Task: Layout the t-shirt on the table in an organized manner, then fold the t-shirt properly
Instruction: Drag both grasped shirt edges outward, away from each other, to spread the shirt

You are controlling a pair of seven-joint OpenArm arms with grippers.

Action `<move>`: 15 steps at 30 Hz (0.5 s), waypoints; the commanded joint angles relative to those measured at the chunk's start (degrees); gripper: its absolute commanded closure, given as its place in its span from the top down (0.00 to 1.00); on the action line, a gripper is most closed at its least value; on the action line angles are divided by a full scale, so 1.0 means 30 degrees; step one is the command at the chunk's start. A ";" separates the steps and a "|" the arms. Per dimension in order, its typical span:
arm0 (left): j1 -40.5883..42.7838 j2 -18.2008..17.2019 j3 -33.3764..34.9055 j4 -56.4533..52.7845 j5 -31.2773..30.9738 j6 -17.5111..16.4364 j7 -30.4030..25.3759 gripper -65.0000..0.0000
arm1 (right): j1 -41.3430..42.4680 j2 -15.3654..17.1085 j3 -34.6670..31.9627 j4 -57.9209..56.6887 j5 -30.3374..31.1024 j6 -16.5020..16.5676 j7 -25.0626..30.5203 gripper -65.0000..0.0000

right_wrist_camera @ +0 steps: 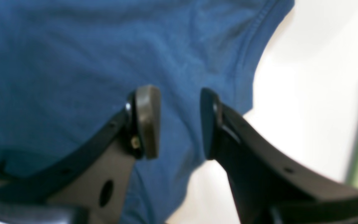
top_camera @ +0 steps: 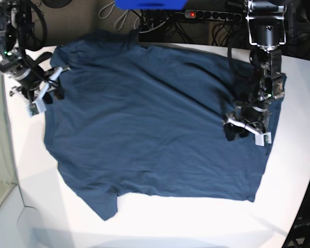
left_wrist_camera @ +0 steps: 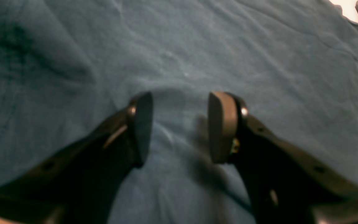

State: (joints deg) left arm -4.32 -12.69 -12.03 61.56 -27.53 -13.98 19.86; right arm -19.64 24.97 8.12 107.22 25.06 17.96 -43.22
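shirt: 1 t-shirt [top_camera: 144, 119], dark blue, spread wide & mostly flat on the table [top_camera: 294, 170]; covers most of the top, far edge to near edge, some wrinkles.
shirt vs left gripper: left gripper [left_wrist_camera: 180, 124] is over the shirt body near the table's right edge in base view; cloth lies under and between the fingers, w/ nothing pinched.
left state: jaws apart, holding nothing.
shirt vs right gripper: right gripper [right_wrist_camera: 179, 121] sits at the shirt's edge by the table's left edge; hem runs just past its fingers, bare white top beside it.
right state: jaws apart, released, no cloth pinched.
count: 1 shirt, 1 table, 2 grippers.
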 commanded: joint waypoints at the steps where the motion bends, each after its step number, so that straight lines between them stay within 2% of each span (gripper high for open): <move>1: 0.0428 -0.0181 -0.0019 -0.0286 0.0751 0.1011 0.2158 0.46 | 0.0495 -0.0251 -0.0025 -0.0150 0.0160 -0.0022 0.0327 0.30; 3: 0.0457 -0.0181 -0.0019 -0.0286 0.0751 0.1011 0.2187 0.46 | 0.1286 -0.0895 -0.0494 -0.1410 0.0160 -0.0022 0.0415 0.30; 5: 0.0516 -0.0181 -0.0019 -0.0286 0.0751 0.1011 0.2187 0.45 | 0.2107 -0.1042 -0.1022 -0.2758 0.0160 -0.0022 0.0444 0.30; 9: 0.0780 -0.0093 -0.0019 -0.0286 0.0751 0.1011 0.2187 0.45 | 0.3865 -0.0954 -0.2194 -0.5102 0.0160 -0.0022 0.0473 0.30; 15: 0.0838 -0.0093 -0.0019 0.0037 0.0751 0.1011 0.2187 0.45 | 0.6737 -0.0573 -0.2252 -0.8795 0.0160 -0.0022 0.0678 0.30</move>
State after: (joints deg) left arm -3.31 -12.64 -12.21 62.39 -27.86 -13.91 19.29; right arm -0.03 22.00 0.93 80.01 26.17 18.24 -41.32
